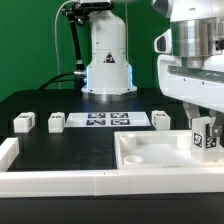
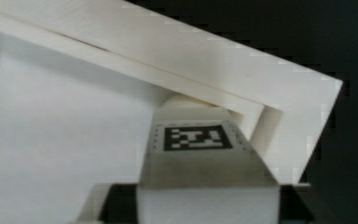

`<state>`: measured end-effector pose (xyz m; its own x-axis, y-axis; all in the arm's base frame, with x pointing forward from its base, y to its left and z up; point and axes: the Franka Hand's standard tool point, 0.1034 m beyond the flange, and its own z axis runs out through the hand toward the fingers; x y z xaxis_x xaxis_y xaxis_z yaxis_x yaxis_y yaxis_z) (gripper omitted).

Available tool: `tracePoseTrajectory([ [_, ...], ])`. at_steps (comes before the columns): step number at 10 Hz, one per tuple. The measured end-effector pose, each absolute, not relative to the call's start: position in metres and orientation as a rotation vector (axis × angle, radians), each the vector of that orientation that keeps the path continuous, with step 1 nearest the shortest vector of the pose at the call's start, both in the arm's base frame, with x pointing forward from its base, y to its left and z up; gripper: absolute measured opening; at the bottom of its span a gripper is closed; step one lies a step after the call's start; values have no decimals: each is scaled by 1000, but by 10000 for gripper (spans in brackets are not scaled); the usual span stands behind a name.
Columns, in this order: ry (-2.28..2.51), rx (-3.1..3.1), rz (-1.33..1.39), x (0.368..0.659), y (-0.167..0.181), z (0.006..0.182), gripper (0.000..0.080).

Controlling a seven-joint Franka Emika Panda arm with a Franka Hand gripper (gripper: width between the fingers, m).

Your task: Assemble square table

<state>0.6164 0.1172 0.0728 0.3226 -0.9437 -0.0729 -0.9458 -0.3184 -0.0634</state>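
The square table's white slab point(image 1: 150, 152) lies at the front on the exterior view's right, raised rim up. My gripper point(image 1: 203, 132) is shut on one white tagged leg point(image 1: 203, 142) and holds it upright over the slab's right part. In the wrist view the leg point(image 2: 197, 140) sits between my dark fingers point(image 2: 123, 205), its lower end just inside a corner of the slab's rim point(image 2: 247, 75). I cannot tell whether it touches the slab. Three more legs lie on the black table: two at the left point(image 1: 23, 122) point(image 1: 56, 122) and one at the right point(image 1: 161, 119).
The marker board point(image 1: 105, 121) lies flat at mid table between the legs. Long white border rails point(image 1: 60, 180) run along the front and the left edge. The robot's base point(image 1: 107, 60) stands behind the board.
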Motion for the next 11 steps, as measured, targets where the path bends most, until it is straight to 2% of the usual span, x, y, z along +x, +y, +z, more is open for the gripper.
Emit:
tracePoseTrajectory([
  [2, 1735, -2505, 32, 616, 117, 73, 301],
  [4, 1582, -2602, 18, 617, 119, 73, 618],
  [11, 611, -2988, -52, 617, 128, 73, 649],
])
